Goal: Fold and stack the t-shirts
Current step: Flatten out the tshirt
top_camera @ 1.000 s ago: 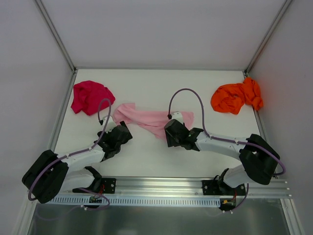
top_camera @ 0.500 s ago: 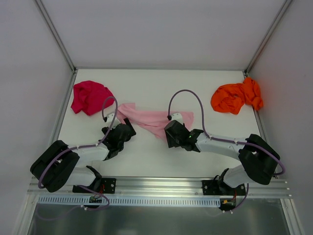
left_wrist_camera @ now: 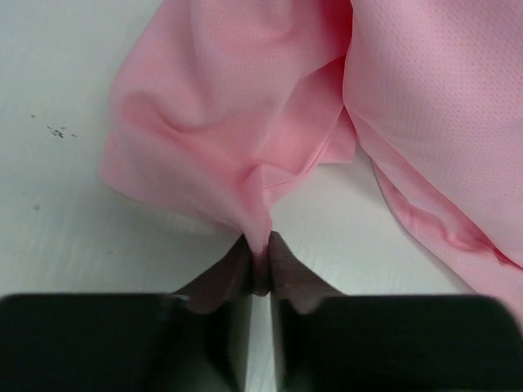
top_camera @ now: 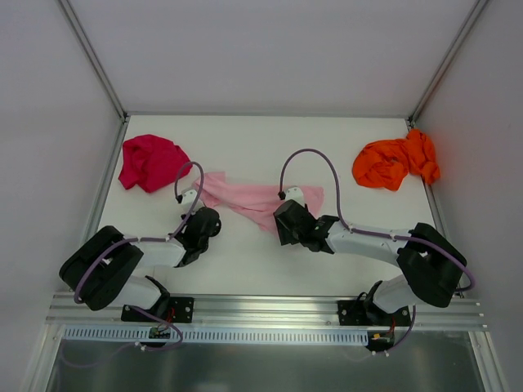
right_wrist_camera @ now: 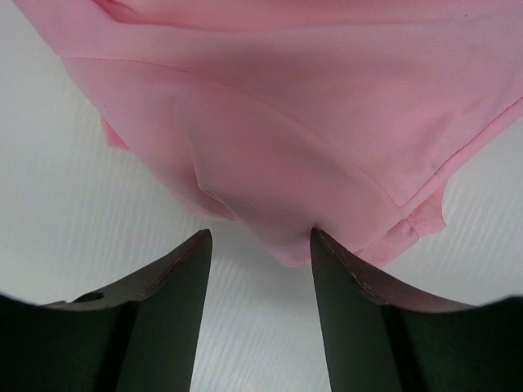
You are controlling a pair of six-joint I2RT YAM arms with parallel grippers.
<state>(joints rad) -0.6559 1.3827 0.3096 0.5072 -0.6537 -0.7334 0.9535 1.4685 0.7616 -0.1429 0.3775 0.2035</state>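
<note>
The light pink t-shirt (top_camera: 245,198) lies crumpled and stretched across the middle of the white table (top_camera: 245,139). My left gripper (top_camera: 212,216) is at its left end. In the left wrist view the left gripper (left_wrist_camera: 260,247) is shut on a pinched fold of the pink t-shirt (left_wrist_camera: 245,122). My right gripper (top_camera: 282,214) sits at the shirt's near right edge. Its jaws stand open in the right wrist view, and a lobe of the pink t-shirt (right_wrist_camera: 286,147) hangs between the tips of the right gripper (right_wrist_camera: 260,238). The magenta-red t-shirt (top_camera: 151,162) is bunched at the back left, the orange t-shirt (top_camera: 395,162) at the back right.
White walls with metal corner posts (top_camera: 94,61) close in the table on three sides. The orange shirt lies against the right wall. A metal rail (top_camera: 270,309) holding both arm bases runs along the near edge.
My left arm has reached forward to the pink shirt's left end, and its jaws have closed on a fold there. The right arm and the other shirts have stayed put.
</note>
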